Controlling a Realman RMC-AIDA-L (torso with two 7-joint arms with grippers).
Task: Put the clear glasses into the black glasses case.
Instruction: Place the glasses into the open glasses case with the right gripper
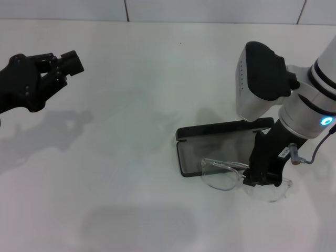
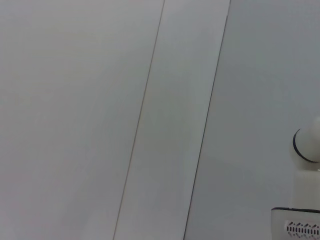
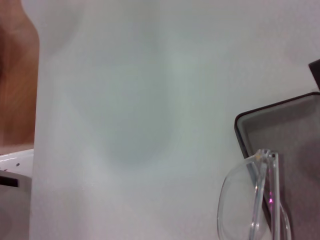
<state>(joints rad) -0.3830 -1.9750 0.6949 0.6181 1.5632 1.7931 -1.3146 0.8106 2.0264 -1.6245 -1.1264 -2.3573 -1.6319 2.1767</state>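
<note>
The black glasses case [image 1: 210, 149] lies open on the white table at right of centre, grey lining up and lid [image 1: 226, 128] folded back on the far side. The clear glasses [image 1: 220, 176] sit across the case's near edge, both lenses mostly over the table. My right gripper [image 1: 264, 176] comes down from above and is shut on the clear glasses at their middle. In the right wrist view, a clear lens [image 3: 248, 202] hangs over the corner of the case [image 3: 287, 131]. My left gripper [image 1: 65, 67] hovers far off at the upper left.
The white table [image 1: 131, 157] stretches wide to the left of the case. A tiled wall edge [image 1: 157, 10] runs along the back. A brown surface [image 3: 17, 75] shows past the table's edge in the right wrist view. The left wrist view shows pale panels [image 2: 125, 120].
</note>
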